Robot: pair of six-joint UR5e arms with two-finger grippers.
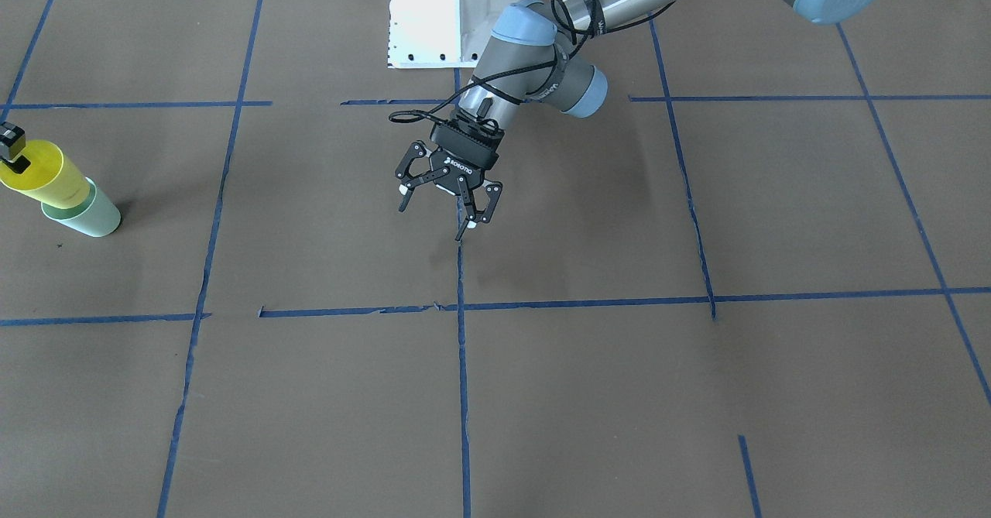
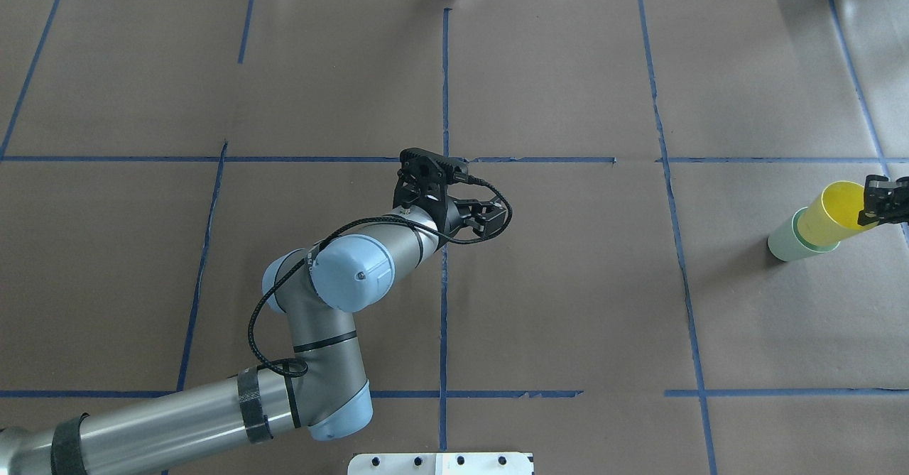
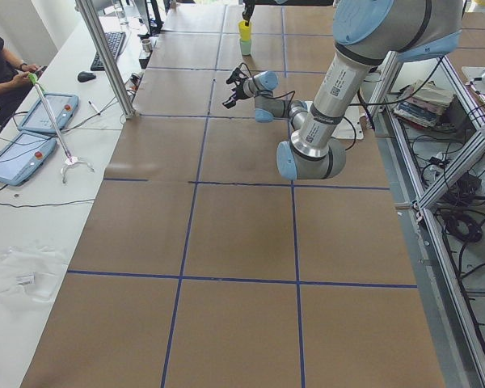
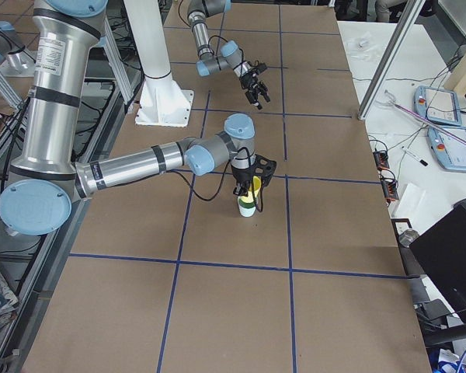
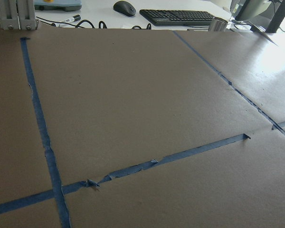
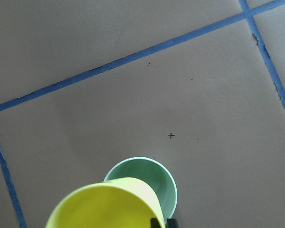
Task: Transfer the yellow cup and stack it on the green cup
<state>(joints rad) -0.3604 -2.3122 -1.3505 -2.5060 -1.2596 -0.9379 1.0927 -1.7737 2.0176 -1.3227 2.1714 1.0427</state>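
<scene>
The yellow cup (image 1: pixel 42 173) leans with its base in the mouth of the green cup (image 1: pixel 89 214), which stands on the table at the robot's far right. Both also show in the overhead view, yellow cup (image 2: pixel 831 216) over green cup (image 2: pixel 785 242). My right gripper (image 2: pixel 880 205) is shut on the yellow cup's rim, one finger inside and one outside. In the right wrist view the yellow cup (image 6: pixel 104 204) partly covers the green cup's open rim (image 6: pixel 152 173). My left gripper (image 1: pixel 433 220) is open and empty, hovering over the table's middle, far from the cups.
Brown paper with blue tape lines (image 1: pixel 463 363) covers the table. The white robot base plate (image 1: pixel 445 15) stands at the robot's edge. A keyboard (image 5: pixel 180 16) and a mouse (image 5: pixel 125 7) lie beyond the far edge. A post (image 5: pixel 16 14) stands at that edge.
</scene>
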